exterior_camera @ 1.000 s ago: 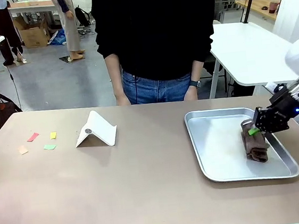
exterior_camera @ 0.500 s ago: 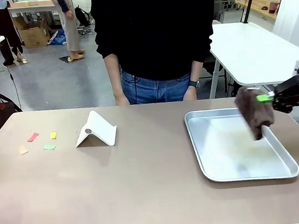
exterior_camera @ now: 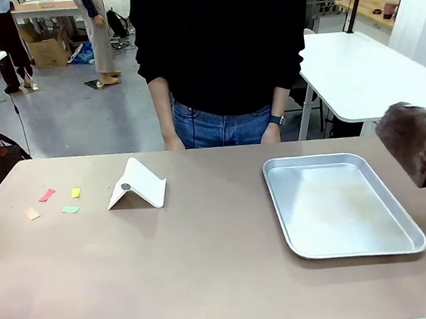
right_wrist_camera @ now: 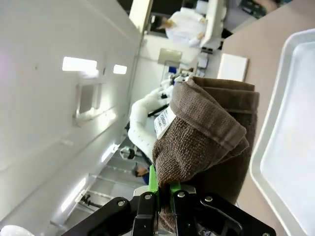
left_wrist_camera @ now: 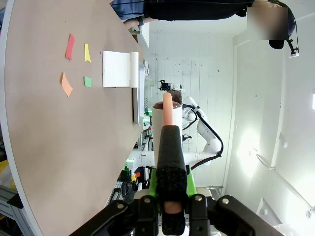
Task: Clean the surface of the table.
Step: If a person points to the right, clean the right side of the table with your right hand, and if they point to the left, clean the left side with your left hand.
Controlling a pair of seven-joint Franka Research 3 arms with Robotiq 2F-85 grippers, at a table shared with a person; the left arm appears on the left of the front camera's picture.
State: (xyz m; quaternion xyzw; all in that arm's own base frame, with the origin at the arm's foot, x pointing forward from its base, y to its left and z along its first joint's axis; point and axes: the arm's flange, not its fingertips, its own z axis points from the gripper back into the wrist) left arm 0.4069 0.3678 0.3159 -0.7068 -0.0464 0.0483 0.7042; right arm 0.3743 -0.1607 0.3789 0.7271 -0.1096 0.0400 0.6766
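- The left gripper [left_wrist_camera: 169,130] points sideways along the table [exterior_camera: 209,266], jaws closed on a long, thin object held between them.
- The right gripper [right_wrist_camera: 165,189], raised past the table's right edge, clamps a hanging brown cloth [exterior_camera: 415,142].
- The table top is matte beige-brown, with paper scraps [exterior_camera: 70,209] at the left, a white stand [exterior_camera: 137,185], and a metal tray [exterior_camera: 344,248] at the right.

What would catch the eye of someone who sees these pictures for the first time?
The brown towel, clamped in the right gripper, hangs in the air near the right edge of the table, beside the empty metal tray. On the table's left part lie four small coloured paper scraps, with a white folded stand next to them.
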